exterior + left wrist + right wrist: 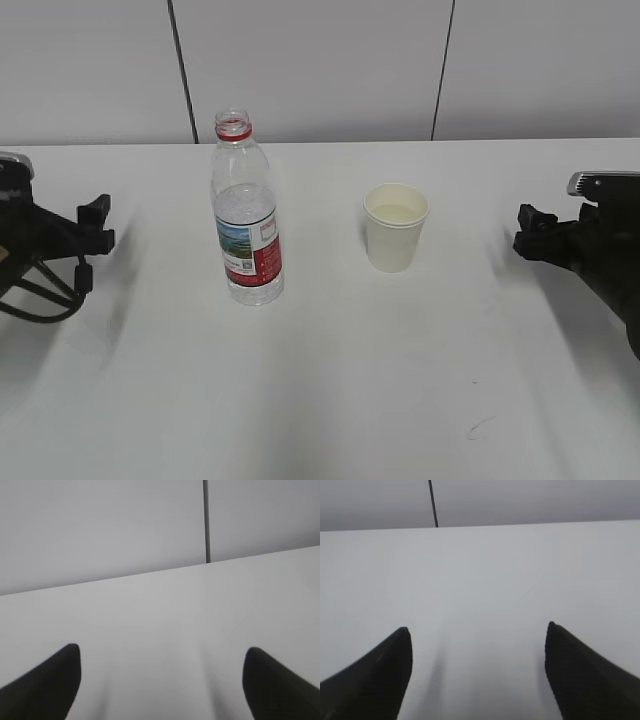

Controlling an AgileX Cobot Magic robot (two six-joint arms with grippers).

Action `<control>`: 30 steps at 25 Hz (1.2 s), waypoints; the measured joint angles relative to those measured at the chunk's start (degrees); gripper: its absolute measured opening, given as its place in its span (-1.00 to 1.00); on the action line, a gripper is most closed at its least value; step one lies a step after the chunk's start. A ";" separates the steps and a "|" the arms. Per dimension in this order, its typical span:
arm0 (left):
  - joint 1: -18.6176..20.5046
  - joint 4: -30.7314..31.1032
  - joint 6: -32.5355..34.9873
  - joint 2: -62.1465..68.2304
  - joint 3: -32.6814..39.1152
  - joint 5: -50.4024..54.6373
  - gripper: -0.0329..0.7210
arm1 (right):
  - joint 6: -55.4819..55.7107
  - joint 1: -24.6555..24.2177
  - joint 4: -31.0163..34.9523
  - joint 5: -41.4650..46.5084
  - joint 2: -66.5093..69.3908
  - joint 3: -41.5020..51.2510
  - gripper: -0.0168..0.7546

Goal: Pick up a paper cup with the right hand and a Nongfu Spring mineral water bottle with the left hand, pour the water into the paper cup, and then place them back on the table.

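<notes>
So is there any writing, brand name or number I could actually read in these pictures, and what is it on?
No text can be read.
Water bottle label: red-and-white with a green landscape picture; its print is too small and blurred to read.
Paper cup: plain, no print showing.
Left gripper, right gripper and table: no lettering visible in any view.

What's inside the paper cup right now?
The paper cup stands upright on the table. Only the pale upper inner wall shows; the near wall hides the bottom, so I cannot tell whether there is water inside.
</notes>
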 joint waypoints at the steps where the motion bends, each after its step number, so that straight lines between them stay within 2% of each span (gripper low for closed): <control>1: 0.00 -0.24 0.00 -0.68 -1.29 2.39 0.65 | 0.67 0.00 0.00 2.23 0.00 -1.20 0.62; 4: 0.06 -1.43 1.10 -3.80 -5.56 14.74 0.65 | 2.28 0.00 -0.32 9.34 -0.77 -3.35 0.62; 8: 1.34 -2.31 2.84 -8.73 -14.24 36.56 0.60 | 2.68 0.00 -0.32 20.89 -5.85 -5.84 0.61; 13: 3.46 -2.49 2.89 -11.20 -27.72 64.18 0.53 | 2.68 -0.13 -2.35 45.40 -12.86 -12.97 0.59; 18: 3.54 -1.91 2.95 -11.20 -39.07 87.37 0.53 | 2.68 -0.13 -2.85 77.59 -13.99 -26.67 0.59; 21: 3.54 -1.81 2.31 -11.20 -44.46 100.73 0.53 | 2.68 -0.13 -2.98 93.79 -13.88 -35.31 0.58; 25: 3.54 -1.24 1.96 -11.20 -50.39 115.59 0.52 | 2.68 -0.13 -3.33 108.06 -13.79 -44.30 0.58; 30: 3.54 0.85 1.63 -11.20 -54.74 127.30 0.52 | 2.38 -0.13 -3.33 122.46 -13.79 -51.18 0.58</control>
